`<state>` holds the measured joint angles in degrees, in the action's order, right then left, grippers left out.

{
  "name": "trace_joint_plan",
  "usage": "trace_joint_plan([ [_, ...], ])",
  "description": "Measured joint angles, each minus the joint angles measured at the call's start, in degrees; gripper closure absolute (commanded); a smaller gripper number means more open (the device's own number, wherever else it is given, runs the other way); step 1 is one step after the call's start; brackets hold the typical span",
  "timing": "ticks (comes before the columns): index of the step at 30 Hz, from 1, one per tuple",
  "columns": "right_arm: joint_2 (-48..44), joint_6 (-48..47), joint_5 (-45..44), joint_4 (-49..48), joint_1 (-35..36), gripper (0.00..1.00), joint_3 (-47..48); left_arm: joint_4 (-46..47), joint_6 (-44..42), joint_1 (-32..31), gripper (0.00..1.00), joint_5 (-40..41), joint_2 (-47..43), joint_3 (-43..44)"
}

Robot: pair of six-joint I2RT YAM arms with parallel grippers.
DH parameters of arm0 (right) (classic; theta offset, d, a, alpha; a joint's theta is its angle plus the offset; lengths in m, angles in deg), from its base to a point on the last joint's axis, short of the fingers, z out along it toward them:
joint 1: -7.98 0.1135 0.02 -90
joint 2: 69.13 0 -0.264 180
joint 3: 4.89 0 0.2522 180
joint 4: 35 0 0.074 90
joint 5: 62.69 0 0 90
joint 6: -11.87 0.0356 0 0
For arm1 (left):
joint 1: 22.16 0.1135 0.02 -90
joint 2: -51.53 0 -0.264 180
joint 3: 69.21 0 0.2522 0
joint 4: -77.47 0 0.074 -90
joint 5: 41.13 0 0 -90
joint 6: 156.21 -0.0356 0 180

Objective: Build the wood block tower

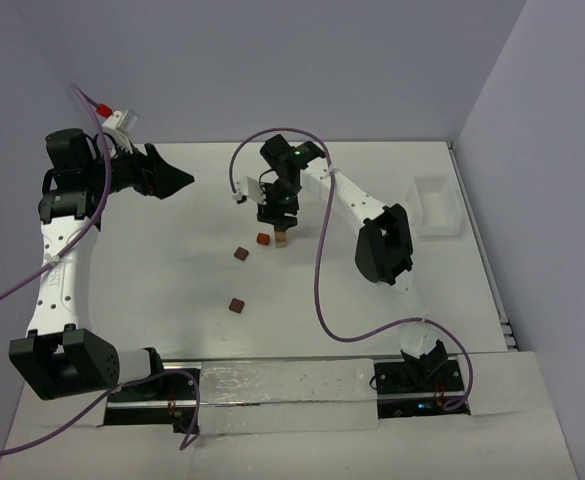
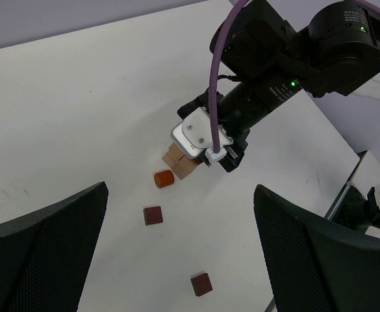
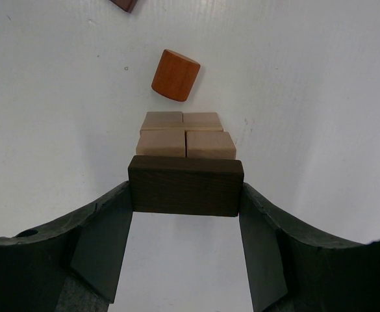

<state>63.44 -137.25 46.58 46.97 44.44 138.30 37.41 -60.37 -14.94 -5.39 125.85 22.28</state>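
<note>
My right gripper (image 3: 186,193) is shut on a dark brown oblong wood block (image 3: 186,185), a finger on each short end. Just past it stands the tower (image 3: 184,134), a tight cluster of tan cubes, and the dark block hangs over its near edge. In the top view the right gripper (image 1: 277,222) points down over these tan cubes (image 1: 283,238). An orange cylinder (image 3: 175,75) lies beyond them. Two dark reddish cubes (image 2: 152,215) (image 2: 201,284) lie loose on the table. My left gripper (image 1: 177,180) is open and empty, raised at the far left.
A white tray (image 1: 435,205) sits at the table's right edge. A clear plastic strip (image 1: 272,385) lies along the front between the arm bases. The right arm's purple cable (image 1: 322,290) loops over the table's middle right.
</note>
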Motion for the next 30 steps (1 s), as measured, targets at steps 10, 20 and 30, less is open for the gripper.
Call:
trace_joint_plan([
  [10, 0.0, -1.73, -0.03, 0.48, 0.06, 0.49, 0.0, 0.0, 0.0, 0.02, 0.01, -0.02, 0.0, 0.0],
  [20, 0.0, -1.85, -0.17, 0.42, 0.06, 0.46, 0.0, 0.0, 0.0, 0.02, 0.01, -0.02, 0.0, 0.0],
  [30, 0.0, -1.83, -0.18, 0.43, 0.06, 0.44, 0.0, 0.0, 0.0, 0.02, 0.01, -0.02, 0.0, 0.01],
])
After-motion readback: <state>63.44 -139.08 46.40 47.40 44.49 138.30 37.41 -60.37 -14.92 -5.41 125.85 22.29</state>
